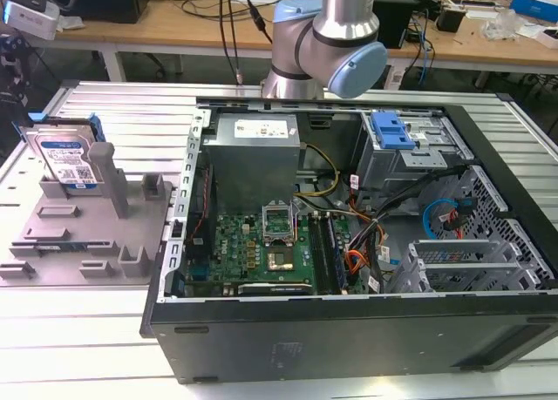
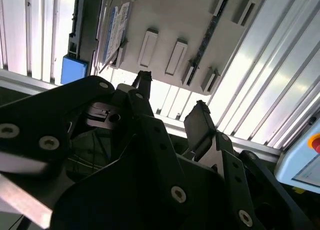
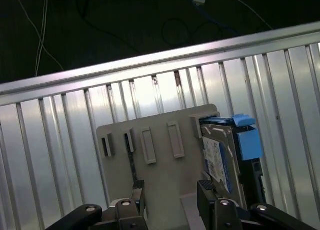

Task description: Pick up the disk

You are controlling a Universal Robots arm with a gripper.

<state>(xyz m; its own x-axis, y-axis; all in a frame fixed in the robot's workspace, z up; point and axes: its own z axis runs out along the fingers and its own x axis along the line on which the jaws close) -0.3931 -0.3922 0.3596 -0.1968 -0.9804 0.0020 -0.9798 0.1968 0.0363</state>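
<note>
Now, if you begin at the exterior view's left, you find the disk (image 1: 63,159) standing upright on its edge in a slot of the grey fixture block (image 1: 87,243). Its white-and-blue label faces the camera, and blue rails (image 1: 96,128) run along its sides. The block lies on the ribbed metal table (image 1: 105,348). Just beside the block, toward the exterior view's right, sits the open computer case (image 1: 349,330), with a green motherboard (image 1: 261,247) on its floor. A blue drive-bay bracket (image 1: 391,130) is in the far corner of the case. The arm (image 1: 327,34) rises behind the back wall of the case.

In the first wrist view you look past the gripper (image 3: 171,191) down onto the same block (image 3: 150,135). The two black fingers (image 3: 206,190) stand apart with nothing between them, so the claw is released. The gap between them lines up with a bare part of the block. The disk (image 3: 220,157) stands to one side, close to one finger and outside the gap.

In the second wrist view the gripper (image 2: 172,102) is likewise spread, and the disk (image 2: 115,32) stands at the edge of the block (image 2: 175,19), off to one side of the fingers.
</note>
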